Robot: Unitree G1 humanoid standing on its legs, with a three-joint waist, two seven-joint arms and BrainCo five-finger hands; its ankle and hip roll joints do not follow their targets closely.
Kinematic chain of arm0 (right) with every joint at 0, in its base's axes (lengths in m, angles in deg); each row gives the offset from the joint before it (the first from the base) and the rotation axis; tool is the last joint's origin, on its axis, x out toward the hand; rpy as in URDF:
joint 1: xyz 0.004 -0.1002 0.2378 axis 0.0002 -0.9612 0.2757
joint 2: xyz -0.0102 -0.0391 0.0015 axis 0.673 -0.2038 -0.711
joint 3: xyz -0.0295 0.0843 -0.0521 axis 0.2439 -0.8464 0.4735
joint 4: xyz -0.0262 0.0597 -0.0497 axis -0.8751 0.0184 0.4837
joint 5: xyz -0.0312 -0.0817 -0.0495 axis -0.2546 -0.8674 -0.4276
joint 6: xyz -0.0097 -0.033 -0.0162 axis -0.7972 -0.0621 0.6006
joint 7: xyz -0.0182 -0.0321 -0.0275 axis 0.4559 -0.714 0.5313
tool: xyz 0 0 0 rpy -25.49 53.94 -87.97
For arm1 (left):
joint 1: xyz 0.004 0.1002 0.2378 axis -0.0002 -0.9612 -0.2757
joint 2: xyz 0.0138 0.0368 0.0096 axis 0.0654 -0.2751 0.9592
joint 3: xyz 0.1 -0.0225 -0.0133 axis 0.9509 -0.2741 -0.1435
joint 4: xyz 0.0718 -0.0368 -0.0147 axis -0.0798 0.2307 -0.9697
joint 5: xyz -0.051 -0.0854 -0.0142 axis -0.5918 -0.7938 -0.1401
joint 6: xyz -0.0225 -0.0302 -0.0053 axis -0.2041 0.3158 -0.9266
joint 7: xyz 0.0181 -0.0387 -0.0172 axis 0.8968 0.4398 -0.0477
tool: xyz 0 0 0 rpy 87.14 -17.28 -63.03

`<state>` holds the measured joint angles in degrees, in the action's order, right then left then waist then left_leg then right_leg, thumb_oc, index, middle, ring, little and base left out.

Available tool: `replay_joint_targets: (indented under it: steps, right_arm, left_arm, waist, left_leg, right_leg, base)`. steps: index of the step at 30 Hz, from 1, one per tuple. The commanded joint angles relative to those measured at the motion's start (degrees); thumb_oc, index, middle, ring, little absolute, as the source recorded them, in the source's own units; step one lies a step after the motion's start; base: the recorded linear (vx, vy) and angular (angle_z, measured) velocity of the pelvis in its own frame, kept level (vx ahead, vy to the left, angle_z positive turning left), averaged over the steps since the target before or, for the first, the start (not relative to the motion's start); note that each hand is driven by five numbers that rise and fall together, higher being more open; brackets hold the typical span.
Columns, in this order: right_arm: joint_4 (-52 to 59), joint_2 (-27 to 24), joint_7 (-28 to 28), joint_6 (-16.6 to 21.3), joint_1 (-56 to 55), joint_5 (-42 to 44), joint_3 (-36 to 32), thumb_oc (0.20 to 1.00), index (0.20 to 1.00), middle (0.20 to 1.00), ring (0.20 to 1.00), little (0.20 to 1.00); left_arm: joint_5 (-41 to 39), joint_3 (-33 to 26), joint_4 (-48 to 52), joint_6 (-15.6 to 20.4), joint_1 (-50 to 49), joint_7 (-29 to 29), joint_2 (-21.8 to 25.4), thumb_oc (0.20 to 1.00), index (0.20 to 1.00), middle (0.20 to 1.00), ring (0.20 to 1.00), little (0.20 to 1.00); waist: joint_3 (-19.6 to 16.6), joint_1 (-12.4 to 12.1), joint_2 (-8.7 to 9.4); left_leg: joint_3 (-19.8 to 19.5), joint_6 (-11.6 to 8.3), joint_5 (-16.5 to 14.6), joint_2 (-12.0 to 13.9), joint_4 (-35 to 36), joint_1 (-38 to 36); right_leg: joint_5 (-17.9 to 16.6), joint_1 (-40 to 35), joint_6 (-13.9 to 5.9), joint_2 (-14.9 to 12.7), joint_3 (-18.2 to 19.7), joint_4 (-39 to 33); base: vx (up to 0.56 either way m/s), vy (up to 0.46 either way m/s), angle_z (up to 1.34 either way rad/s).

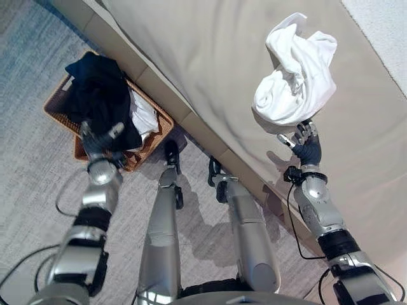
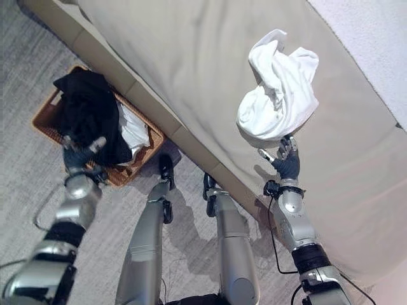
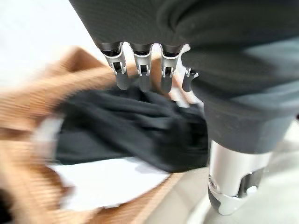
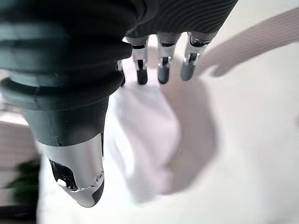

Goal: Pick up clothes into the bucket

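Below, wicker basket [image 1: 57, 105] (floor), black garment [image 1: 102, 95], white cloth [image 1: 145, 114] inside.

A basket [image 1: 58, 105] sits at the frame's left on the carpet [image 1: 25, 171], clothes [image 1: 102, 95] in it; a crumpled shirt [image 1: 296, 70] lies upper right on the bed [image 1: 210, 57].

**Bed and carpet around the work area**

A wide bed with a beige cover [image 1: 210, 57] runs diagonally across the scene, from the far left to the near right. Its padded beige side panel [image 1: 159, 89] faces the floor on the left. The floor is a grey, faintly striped carpet [image 1: 32, 178]. At the far right lies a white textured blanket [image 1: 381, 25].
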<state>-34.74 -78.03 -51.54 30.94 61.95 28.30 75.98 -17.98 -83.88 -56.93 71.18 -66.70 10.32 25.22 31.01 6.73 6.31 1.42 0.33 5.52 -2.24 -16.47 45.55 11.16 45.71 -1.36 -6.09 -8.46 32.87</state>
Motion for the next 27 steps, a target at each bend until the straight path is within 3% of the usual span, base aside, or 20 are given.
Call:
replay_joint_targets:
  steps: [1, 2, 3, 8, 13, 16, 17, 22, 24, 27]
  right_arm:
    - [5.76, -3.97, -5.17, 4.69, -0.21, -10.56, -5.44, 1.000, 1.000, 1.000, 1.000, 1.000]
    - [7.19, -4.58, -5.95, 4.45, -0.52, -12.49, -5.79, 1.000, 1.000, 1.000, 1.000, 1.000]
    - [8.80, -5.25, -6.83, 4.23, -0.27, -14.55, -6.30, 1.000, 1.000, 1.000, 1.000, 1.000]
    - [11.74, -8.04, -9.69, 3.09, 0.12, -20.92, -7.66, 1.000, 1.000, 1.000, 1.000, 1.000]
    - [6.58, -11.02, -12.61, 0.48, 4.91, -23.73, -6.87, 1.000, 1.000, 1.000, 1.000, 1.000]
    - [-2.83, -14.25, -14.38, -1.57, 12.29, -22.13, -4.61, 1.000, 1.000, 1.000, 1.000, 1.000]
    - [-10.30, -17.46, -14.88, -3.52, 17.95, -21.54, -2.86, 1.000, 1.000, 1.000, 1.000, 1.000]
    - [-25.13, -21.97, -14.78, -6.42, 29.69, -20.20, 3.50, 1.000, 1.000, 1.000, 1.000, 1.000]
    - [-35.98, -25.44, -11.50, -9.01, 37.78, -19.69, 10.48, 1.000, 1.000, 1.000, 1.000, 1.000]
    - [-46.99, -28.25, -5.24, -11.42, 46.34, -20.67, 20.54, 1.000, 1.000, 1.000, 1.000, 1.000]
  left_arm:
    - [9.54, 0.02, -0.79, 0.19, -1.55, -2.70, -0.93, 1.000, 1.000, 1.000, 1.000, 1.000]
    - [10.95, 0.78, -1.42, -0.01, -3.21, -2.20, -1.92, 1.000, 1.000, 1.000, 1.000, 1.000]
    - [12.17, 1.12, -2.61, -0.24, -4.22, -2.37, -3.08, 1.000, 1.000, 1.000, 1.000, 1.000]
    - [15.97, 2.24, -5.55, -0.79, -9.39, -2.74, -5.93, 1.000, 1.000, 1.000, 1.000, 1.000]
    - [17.80, 3.83, -5.24, -0.43, -12.64, -3.62, -6.97, 1.000, 1.000, 1.000, 1.000, 1.000]
    - [18.71, 5.91, -4.13, 0.06, -13.20, -3.32, -6.38, 1.000, 1.000, 1.000, 1.000, 1.000]
    - [19.25, 8.05, -3.35, 0.56, -13.05, -2.41, -5.70, 1.000, 1.000, 1.000, 1.000, 1.000]
    - [19.02, 11.74, -1.43, 1.61, -12.33, -1.11, -5.62, 1.000, 1.000, 1.000, 1.000, 1.000]
    - [17.60, 14.33, -0.18, 2.52, -11.22, -0.16, -5.27, 1.000, 1.000, 1.000, 1.000, 1.000]
    - [16.42, 16.64, 0.69, 2.69, -9.87, 1.17, -5.01, 1.000, 1.000, 1.000, 1.000, 1.000]
  waist:
    - [-1.21, -1.78, -1.73]
    - [-1.21, -2.01, -1.95]
    - [-1.21, -2.15, -2.21]
    - [-1.21, -3.33, -3.65]
    - [-1.21, -5.16, -5.55]
    - [-1.21, -6.73, -7.06]
    - [-1.21, -7.70, -7.88]
    - [-1.21, -8.73, -9.16]
    - [-1.21, -9.35, -9.48]
    - [-1.21, -9.70, -9.64]
  left_leg:
    - [-2.69, -1.35, -6.57, 0.92, -4.62, -1.50]
    - [-3.12, -1.62, -7.98, 0.98, -4.05, -3.56]
    - [-2.76, -1.43, -5.75, 0.81, -2.65, -3.20]
    - [-3.32, -1.60, -4.07, 0.51, 1.41, -6.41]
    - [-4.10, -1.93, -2.03, 0.48, 6.00, -9.29]
    - [-4.82, -2.40, -0.08, 0.58, 9.22, -10.48]
    - [-5.36, -2.70, 0.90, 0.67, 11.16, -11.10]
    - [-6.46, -2.99, 2.19, 0.73, 13.39, -11.10]
    - [-7.17, -3.34, 1.20, 0.49, 13.94, -11.73]
    - [-7.63, -3.49, 1.41, 0.16, 13.60, -10.14]
  right_leg:
    - [-10.71, -1.85, -5.72, -5.15, -0.70, -10.88]
    - [-9.14, -3.78, -6.23, -5.05, -0.40, -10.83]
    - [-10.85, -3.26, -5.81, -5.27, -0.95, -11.77]
    - [-11.01, -5.96, -5.97, -5.67, -1.68, -13.08]
    - [-10.99, -7.43, -6.17, -5.95, -2.92, -13.69]
    - [-10.99, -8.01, -6.26, -6.37, -4.06, -14.02]
    - [-10.79, -8.26, -6.29, -6.61, -4.85, -14.12]
    - [-10.40, -7.44, -6.14, -6.96, -5.71, -13.59]
    - [-8.30, -7.35, -6.50, -7.22, -5.45, -12.54]
    - [-8.01, -5.89, -6.25, -7.58, -5.77, -11.66]
  base:
    - [0.00, 0.000, 0.00]
    - [-0.06, -0.007, 0.01]
    - [0.03, -0.043, 0.03]
    - [0.01, -0.029, 0.02]
    - [0.03, -0.051, 0.10]
    - [0.02, -0.059, 0.14]
    - [0.02, -0.061, 0.16]
    - [0.02, -0.023, 0.16]
    - [0.10, -0.059, 0.10]
    - [0.04, -0.052, 0.21]
